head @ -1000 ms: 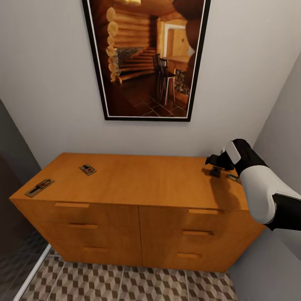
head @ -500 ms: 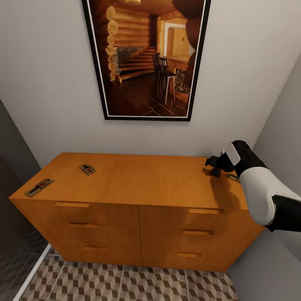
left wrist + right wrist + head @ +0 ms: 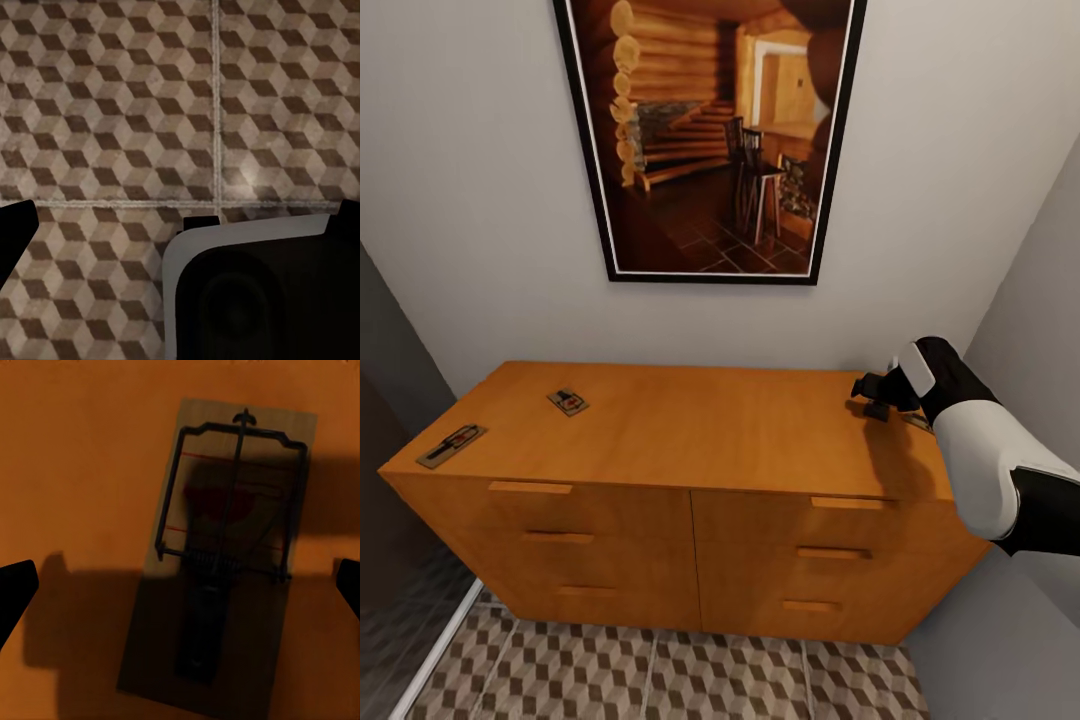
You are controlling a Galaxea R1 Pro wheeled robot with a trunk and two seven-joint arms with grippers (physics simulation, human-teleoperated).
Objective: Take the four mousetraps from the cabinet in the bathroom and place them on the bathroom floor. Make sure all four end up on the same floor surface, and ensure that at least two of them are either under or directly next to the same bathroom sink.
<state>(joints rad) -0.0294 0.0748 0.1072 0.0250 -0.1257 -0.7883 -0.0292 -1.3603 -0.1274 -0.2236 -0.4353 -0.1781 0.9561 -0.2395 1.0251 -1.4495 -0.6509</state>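
The right gripper (image 3: pixel 877 392) hung just above the cabinet (image 3: pixel 690 440) top at its far right corner, and through the right wrist camera its two fingertips (image 3: pixel 15 585) stood wide apart at either edge of the picture, holding nothing. Directly below and between them lay a mousetrap (image 3: pixel 225 555), flat on the orange wood, its wire bar and spring facing up and the gripper's shadow falling across it. From the head camera only a sliver of that trap (image 3: pixel 916 421) peeked out just beside the white forearm.

The trap looked thin and lay flush with the wood, so I judged that a descent stopping short would pinch air, and one going too deep would jam the fingertips into the top. The board also sat turned somewhat against the line between the fingertips; a squeeze might have spun it or skated it toward the nearby back edge.

Well away to the gripper's left, two more mousetraps rested on the same top, one near the back (image 3: pixel 567 402) and one at the front left corner (image 3: pixel 451 445).

The left gripper (image 3: pixel 180 225) pointed down at the bathroom floor (image 3: pixel 112 112), its dark fingertips spread and empty.
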